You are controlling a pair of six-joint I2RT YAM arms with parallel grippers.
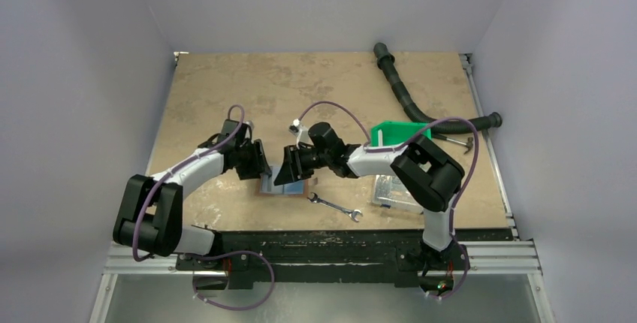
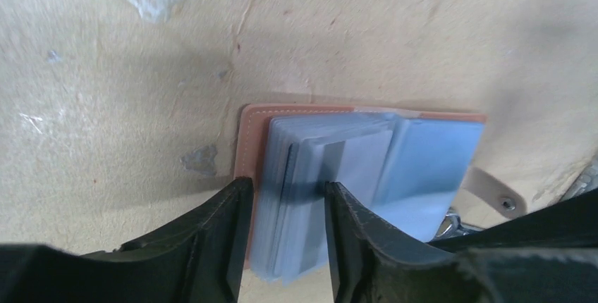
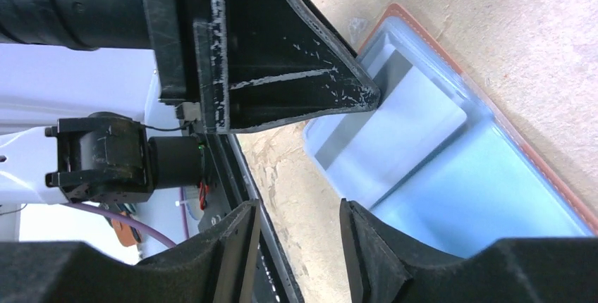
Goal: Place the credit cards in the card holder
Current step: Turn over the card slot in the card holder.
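The bench [image 1: 315,83] is a tan board, mottled with paler patches and fine cracks. Plain pale grey walls [image 1: 90,52] box it in on three sides. A black rail [image 1: 315,246] runs along its near edge, where both arms are bolted.

The card holder [image 1: 282,186] lies open and flat in the near half of the bench, roughly midway between the two arms, with a reddish-brown rim framing its inner pockets. The credit cards [image 2: 430,169] show as blue sheets on its spread faces. I cannot tell how far each one sits inside a pocket.

The left fingers [image 2: 218,246] stand apart, astride the near edge of the stacked blue leaves, and I cannot tell whether they pinch them. The right fingers [image 3: 367,254] are apart with only bare bench between them. They sit just beside the holder's edge, facing the left ones.

A wrench [image 1: 336,208] lies near the holder on the right arm's side. Farther right sit a green bin [image 1: 400,135] and a clear plastic box [image 1: 387,188], both partly behind the right arm. A black ribbed hose [image 1: 409,101] snakes across the far right corner.
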